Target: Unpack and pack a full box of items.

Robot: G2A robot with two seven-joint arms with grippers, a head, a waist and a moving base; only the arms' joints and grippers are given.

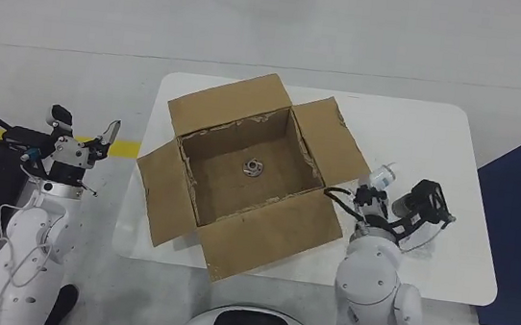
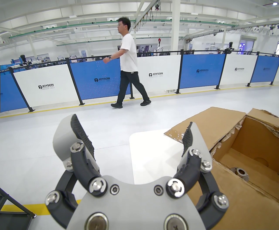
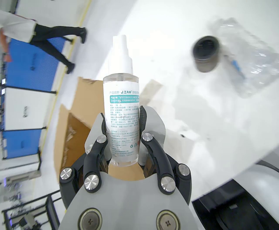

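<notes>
Seen from above, an open cardboard box (image 1: 233, 106) sits on the left half of a white bench (image 1: 419, 132), its four flaps folded outward. The robot's right hand (image 1: 378, 189) is at 3 o'clock from the box, just beyond the flap on that side, and is clenched on a spray bottle (image 1: 388, 173). The bottle is slim, round and clear, with a white printed label around the body and a narrow white nozzle cap. The pads grip its lower half, so the upper half juts past the fingertips. Its long axis continues the hand's own line, with the nozzle leading toward roughly 1 o'clock. From the bottle, the box opening lies at 9 o'clock and bare bench at 3 o'clock. One small metal flanged ring (image 1: 252, 167) lies on the box floor. The left hand (image 1: 83, 126) hangs off the bench at 9 o'clock from the box, released, jaws wide with nothing between them. The right arm looks like the one placed to act, either setting the bottle on the bench or carrying it into the box. For the box, it would have to clear the flap edge.
</notes>
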